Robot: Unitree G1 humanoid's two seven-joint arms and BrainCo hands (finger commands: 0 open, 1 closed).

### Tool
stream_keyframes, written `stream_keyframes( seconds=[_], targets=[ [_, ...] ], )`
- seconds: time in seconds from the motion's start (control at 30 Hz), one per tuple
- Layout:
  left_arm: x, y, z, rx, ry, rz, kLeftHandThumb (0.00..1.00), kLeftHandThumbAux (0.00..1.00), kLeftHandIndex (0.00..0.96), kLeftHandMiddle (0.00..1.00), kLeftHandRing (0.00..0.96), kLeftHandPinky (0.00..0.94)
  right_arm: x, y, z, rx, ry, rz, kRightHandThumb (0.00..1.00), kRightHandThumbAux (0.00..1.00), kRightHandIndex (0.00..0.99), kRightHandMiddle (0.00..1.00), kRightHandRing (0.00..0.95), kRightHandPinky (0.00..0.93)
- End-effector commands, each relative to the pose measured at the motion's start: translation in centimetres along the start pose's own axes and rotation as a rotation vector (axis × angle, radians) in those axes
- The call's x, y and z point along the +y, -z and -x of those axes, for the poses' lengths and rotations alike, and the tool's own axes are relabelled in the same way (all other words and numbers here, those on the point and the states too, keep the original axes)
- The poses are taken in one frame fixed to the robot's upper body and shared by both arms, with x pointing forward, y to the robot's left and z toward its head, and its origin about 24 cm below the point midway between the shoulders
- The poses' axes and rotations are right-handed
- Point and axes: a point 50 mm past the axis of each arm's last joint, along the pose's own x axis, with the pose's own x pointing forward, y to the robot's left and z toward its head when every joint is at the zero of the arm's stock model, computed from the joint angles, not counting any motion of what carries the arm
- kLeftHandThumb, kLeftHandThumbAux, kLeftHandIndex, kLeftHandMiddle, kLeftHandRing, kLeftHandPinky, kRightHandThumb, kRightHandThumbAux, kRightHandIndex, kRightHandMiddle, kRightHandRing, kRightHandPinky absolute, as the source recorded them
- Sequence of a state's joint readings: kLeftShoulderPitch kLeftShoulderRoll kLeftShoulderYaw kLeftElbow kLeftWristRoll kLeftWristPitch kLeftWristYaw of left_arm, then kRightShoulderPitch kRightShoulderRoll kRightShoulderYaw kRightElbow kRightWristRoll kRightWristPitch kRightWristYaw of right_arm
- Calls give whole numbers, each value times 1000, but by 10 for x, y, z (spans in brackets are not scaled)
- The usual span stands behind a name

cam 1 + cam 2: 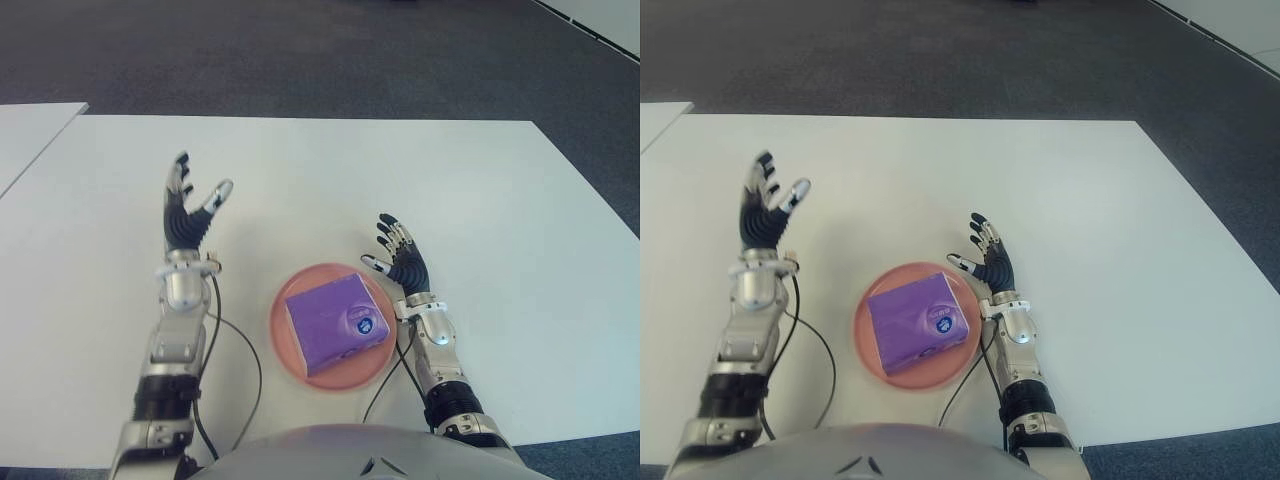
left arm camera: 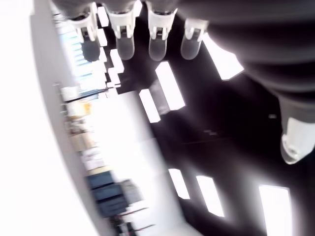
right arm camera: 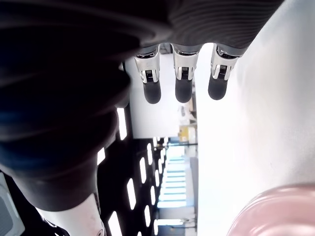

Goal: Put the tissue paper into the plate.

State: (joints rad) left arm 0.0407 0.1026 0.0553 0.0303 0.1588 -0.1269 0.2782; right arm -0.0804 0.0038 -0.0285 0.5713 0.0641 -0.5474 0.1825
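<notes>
A purple tissue pack (image 1: 336, 322) with a round blue label lies flat inside the pink plate (image 1: 283, 340) near the table's front edge. My right hand (image 1: 398, 254) is just to the right of the plate, fingers spread and holding nothing; its wrist view shows the fingers (image 3: 182, 86) straight and the plate rim (image 3: 275, 211). My left hand (image 1: 191, 207) is raised to the left of the plate, well apart from it, fingers spread and empty.
The white table (image 1: 480, 200) stretches behind and to both sides of the plate. A second white table (image 1: 30, 130) adjoins at the far left. Black cables (image 1: 240, 350) run from both wrists along the front. Dark carpet lies beyond.
</notes>
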Motion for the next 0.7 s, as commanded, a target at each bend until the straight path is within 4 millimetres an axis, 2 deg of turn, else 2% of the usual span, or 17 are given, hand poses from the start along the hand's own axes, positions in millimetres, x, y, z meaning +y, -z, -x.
stream_keyframes(
  seconds=[0.03, 0.17, 0.4, 0.7],
  targets=[
    [-16, 32, 27, 178, 123, -11, 0, 497, 0, 0, 0, 0, -2, 40, 38, 230, 53, -43, 0, 850, 119, 107, 76, 83],
    [-17, 39, 31, 210, 165, -20, 0, 490, 0, 0, 0, 0, -2, 40, 38, 232, 55, -45, 2, 853, 121, 109, 77, 85],
    [-16, 62, 42, 246, 262, -64, 0, 469, 0, 0, 0, 0, -1, 40, 37, 224, 49, -39, 1, 851, 116, 106, 75, 83],
    [-14, 86, 44, 275, 268, -105, 0, 477, 0, 0, 0, 0, -1, 38, 35, 225, 57, -35, 0, 842, 111, 103, 75, 81]
  ],
)
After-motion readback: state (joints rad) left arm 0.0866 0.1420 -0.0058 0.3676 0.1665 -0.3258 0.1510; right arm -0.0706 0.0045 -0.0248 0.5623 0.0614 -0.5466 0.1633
